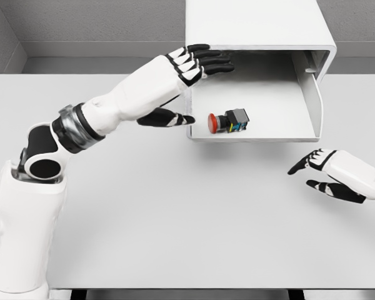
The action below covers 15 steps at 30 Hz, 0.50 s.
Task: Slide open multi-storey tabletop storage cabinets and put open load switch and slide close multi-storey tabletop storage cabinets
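The left arm entered from the lower left, bent at the elbow, and extended up and to the right towards the storage cabinet [256,37]. The left hand [190,78] was at the cabinet's front left corner. Its four fingers [209,61] were held straight and pressed side by side, lying across the top of the drawer's left wall. The thumb [165,117] pointed separately below them, its tip at the outer face of the same wall. The hand bracketed the wall between fingers and thumb; whether it actually pressed on it could not be determined.

The right hand [328,175] was in front of the cabinet and to its right, clear of it, above the table [175,219]. Its fingers were loosely extended and slightly parted, with the thumb held apart beneath them. It held nothing.

The cabinet was a white box with rounded edges, standing at the far side of the table. Its drawer [253,103] was slid out towards the robot, exposing a white floor and low side walls.

The load switch [228,121] lay on its side on the drawer floor, near the front lip and closer to the left wall than the right. It had a red round button facing left, a black body, and a small blue and yellow detail at the rear end. Neither hand touched it.
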### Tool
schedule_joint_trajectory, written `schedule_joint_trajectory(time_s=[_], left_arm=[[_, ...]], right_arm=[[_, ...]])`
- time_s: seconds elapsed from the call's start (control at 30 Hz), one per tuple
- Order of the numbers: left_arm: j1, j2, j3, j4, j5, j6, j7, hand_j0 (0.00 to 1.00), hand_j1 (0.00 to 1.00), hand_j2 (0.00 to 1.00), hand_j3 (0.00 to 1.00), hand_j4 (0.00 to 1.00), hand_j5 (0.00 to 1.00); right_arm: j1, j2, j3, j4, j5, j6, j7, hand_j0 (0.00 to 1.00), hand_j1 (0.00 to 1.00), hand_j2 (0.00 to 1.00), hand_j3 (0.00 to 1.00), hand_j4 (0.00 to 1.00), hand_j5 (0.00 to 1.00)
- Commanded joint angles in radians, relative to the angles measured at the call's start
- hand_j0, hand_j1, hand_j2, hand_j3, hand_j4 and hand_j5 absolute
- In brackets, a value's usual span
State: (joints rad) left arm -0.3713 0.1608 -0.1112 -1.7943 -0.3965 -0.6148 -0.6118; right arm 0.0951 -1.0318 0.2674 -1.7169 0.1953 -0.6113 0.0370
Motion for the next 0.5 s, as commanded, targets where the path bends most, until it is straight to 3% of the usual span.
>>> schedule_joint_trajectory(time_s=[0.0,0.13,0.2,0.3,0.47], left_arm=[[0.012,0.155,0.119,-0.007,0.162,0.004,0.001,1.00,1.00,1.00,1.00,1.00,1.00],[0.267,0.194,0.450,0.010,0.171,0.004,0.001,1.00,1.00,1.00,1.00,1.00,1.00],[0.344,0.194,0.533,0.033,0.174,0.004,0.001,1.00,1.00,1.00,1.00,1.00,1.00],[0.359,0.192,0.533,0.122,0.174,0.004,0.001,1.00,1.00,1.00,1.00,1.00,1.00],[0.364,0.187,0.525,0.136,0.159,0.004,0.001,1.00,1.00,1.00,1.00,1.00,1.00]], right_arm=[[0.000,-0.001,-0.001,-0.017,-0.007,0.000,0.001,0.62,0.62,0.62,0.62,0.62,0.62],[-0.009,0.001,0.001,-0.033,-0.005,0.000,0.004,0.62,0.62,0.62,0.62,0.62,0.62],[-0.011,0.003,0.003,-0.033,-0.005,0.000,0.004,0.62,0.62,0.62,0.62,0.62,0.62],[-0.020,0.016,0.003,-0.033,0.003,0.000,0.004,0.63,0.63,0.63,0.63,0.63,0.63],[-0.066,0.073,0.010,-0.033,0.030,0.000,0.006,0.63,0.63,0.63,0.63,0.63,0.63]])
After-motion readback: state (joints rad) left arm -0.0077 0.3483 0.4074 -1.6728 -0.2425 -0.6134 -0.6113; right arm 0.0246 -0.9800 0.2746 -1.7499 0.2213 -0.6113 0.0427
